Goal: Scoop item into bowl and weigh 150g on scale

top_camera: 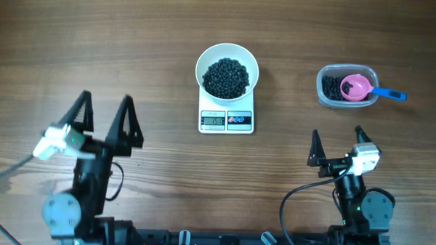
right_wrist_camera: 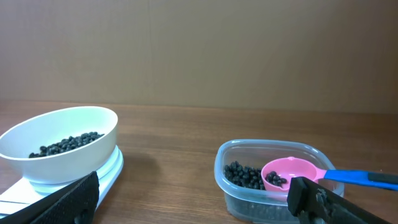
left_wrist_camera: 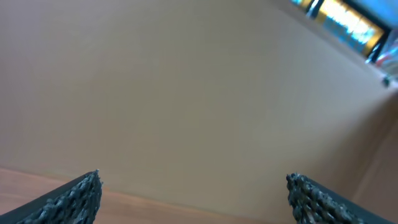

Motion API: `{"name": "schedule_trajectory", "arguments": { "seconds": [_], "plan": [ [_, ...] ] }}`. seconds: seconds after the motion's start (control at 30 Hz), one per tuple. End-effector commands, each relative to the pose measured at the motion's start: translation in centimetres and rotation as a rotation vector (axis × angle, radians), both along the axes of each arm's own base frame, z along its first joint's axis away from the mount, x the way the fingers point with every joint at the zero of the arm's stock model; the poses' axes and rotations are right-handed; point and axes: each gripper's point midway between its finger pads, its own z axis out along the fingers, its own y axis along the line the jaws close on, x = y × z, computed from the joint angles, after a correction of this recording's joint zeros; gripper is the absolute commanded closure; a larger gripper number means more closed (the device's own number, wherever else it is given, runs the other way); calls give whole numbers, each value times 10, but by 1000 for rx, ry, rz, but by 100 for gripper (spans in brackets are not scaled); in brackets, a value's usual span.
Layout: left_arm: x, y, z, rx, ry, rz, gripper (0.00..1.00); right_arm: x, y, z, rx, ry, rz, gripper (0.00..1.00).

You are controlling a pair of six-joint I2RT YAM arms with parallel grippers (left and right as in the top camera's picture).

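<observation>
The white bowl (top_camera: 227, 68) (right_wrist_camera: 59, 144) holds a dark pile of tiny black beads (top_camera: 226, 77) (right_wrist_camera: 67, 144) and stands on the white scale (top_camera: 227, 117) (right_wrist_camera: 93, 180), whose display faces the front. More beads (top_camera: 330, 87) (right_wrist_camera: 244, 175) lie in a clear tub (top_camera: 347, 87) (right_wrist_camera: 273, 180) at the right, with a pink scoop (top_camera: 357, 87) (right_wrist_camera: 289, 172) resting in it, a few beads inside. My left gripper (top_camera: 105, 113) (left_wrist_camera: 193, 198) is open near the front left, nothing between its fingers. My right gripper (top_camera: 338, 146) (right_wrist_camera: 193, 199) is open below the tub, apart from it.
The scoop's blue handle (top_camera: 388, 93) (right_wrist_camera: 360, 178) sticks out over the tub's right rim. A brown wall stands behind the wooden table (top_camera: 133, 47) in the wrist views. A cable (top_camera: 5, 175) trails off at the left front.
</observation>
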Motion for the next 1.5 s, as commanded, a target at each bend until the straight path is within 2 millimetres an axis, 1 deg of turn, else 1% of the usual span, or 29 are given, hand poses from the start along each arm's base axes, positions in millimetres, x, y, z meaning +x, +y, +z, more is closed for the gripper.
{"name": "schedule_trajectory", "arguments": {
  "seconds": [0.0, 0.1, 0.23, 0.33, 0.77, 0.97, 1.1, 1.2, 1.3, 1.37, 1.43, 1.47],
  "plan": [
    [-15, 1, 0, -37, -54, -2, 0, 0, -3, 3, 11, -11, -16, 0],
    [-23, 2, 1, -38, -65, 2, 0, 0, -3, 3, 11, -11, -16, 0],
    [-40, 8, 4, -52, -94, 40, 0, 0, -3, 3, 11, -11, -16, 0],
    [-45, 11, 2, -53, -94, 54, 0, 0, -3, 3, 11, -11, -16, 0],
    [-37, 14, -14, -59, -58, 69, 0, 0, -3, 3, 12, -11, -16, 1],
    [-26, 15, -36, -60, -94, 70, 0, 0, -3, 3, 11, -11, -16, 0],
    [-22, 15, -49, -59, -124, 69, 0, 0, -3, 3, 11, -11, -16, 0],
    [-19, 15, -62, -60, -120, 69, 0, 0, -3, 3, 11, -11, -16, 0],
    [-18, 14, -64, -60, -107, 65, 0, 0, -3, 3, 12, -12, -16, 0],
    [-14, 14, -73, -60, -70, 66, 0, 0, -3, 3, 11, -11, -16, 0],
    [-6, 15, -94, -57, 22, 71, 0, 0, -3, 3, 11, -11, -16, 0],
    [-2, 15, -109, -54, 85, 76, 0, 0, -3, 3, 11, -11, -16, 0]
  ]
}}
